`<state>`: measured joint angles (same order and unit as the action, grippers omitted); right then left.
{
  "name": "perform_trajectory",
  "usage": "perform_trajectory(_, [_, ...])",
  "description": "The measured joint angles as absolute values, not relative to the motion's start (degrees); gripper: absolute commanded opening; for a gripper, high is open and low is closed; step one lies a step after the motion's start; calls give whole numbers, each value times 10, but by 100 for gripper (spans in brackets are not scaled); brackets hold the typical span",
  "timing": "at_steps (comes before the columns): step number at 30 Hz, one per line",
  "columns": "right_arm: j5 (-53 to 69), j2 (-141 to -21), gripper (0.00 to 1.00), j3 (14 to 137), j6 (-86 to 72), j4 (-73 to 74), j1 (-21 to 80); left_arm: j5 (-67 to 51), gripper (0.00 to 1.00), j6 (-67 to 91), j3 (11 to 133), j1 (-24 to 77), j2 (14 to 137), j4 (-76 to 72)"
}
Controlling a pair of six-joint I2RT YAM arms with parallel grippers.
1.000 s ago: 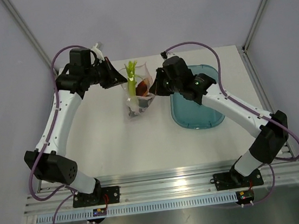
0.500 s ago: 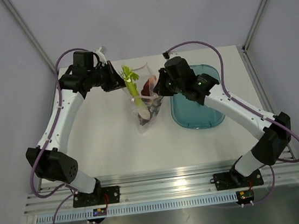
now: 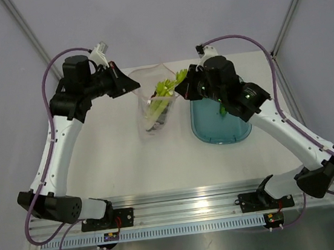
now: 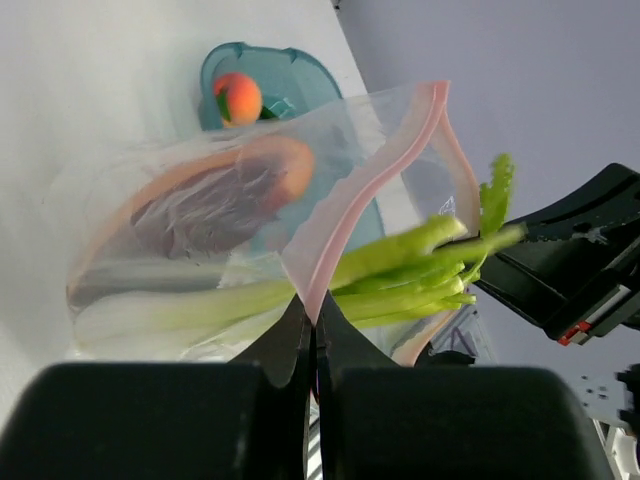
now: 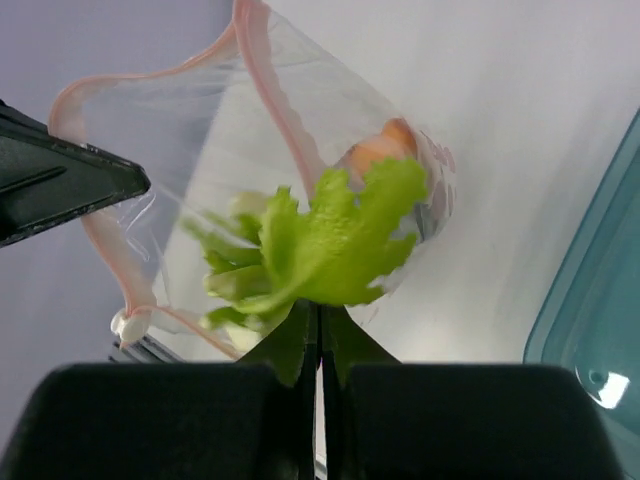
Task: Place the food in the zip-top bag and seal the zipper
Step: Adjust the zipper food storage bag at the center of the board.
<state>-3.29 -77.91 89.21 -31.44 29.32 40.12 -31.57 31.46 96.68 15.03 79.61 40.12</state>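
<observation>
- The fingers of the left gripper are pressed tight together, pinching the pink strip at the mouth of the bag.
- The fingers of the right gripper are also clenched flat against each other. The pink strip runs in toward their tips, but a green leaf lies over the very spot, so the pinch itself is hidden.
- From above, the two grippers sit at opposite sides of the bag's mouth, left gripper on the left rim and right gripper on the right rim, with the mouth spread open between them.
- The bag is near the middle of the far half of the table, just left of the tray. Whether its bottom rests on the table cannot be told.
- The celery stalks lie slantwise in the bag, pale ends down inside and leafy tops sticking out past the pink strip toward the right gripper.
- The orange wedge is inside the bag, beside the stalks and against the clear wall.
- The peach is in the tray, outside the bag.
- A dark green piece also shows in the tray, partly under the right arm.
</observation>
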Motion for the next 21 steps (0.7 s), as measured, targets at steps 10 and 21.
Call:
perform_trajectory(10, [-23, -891, 0, 884, -301, 372, 401, -317, 0, 309, 883, 152, 884, 452])
perform_trajectory(21, [-38, -783, 0, 927, -289, 338, 401, -329, 0, 307, 984, 156, 796, 418])
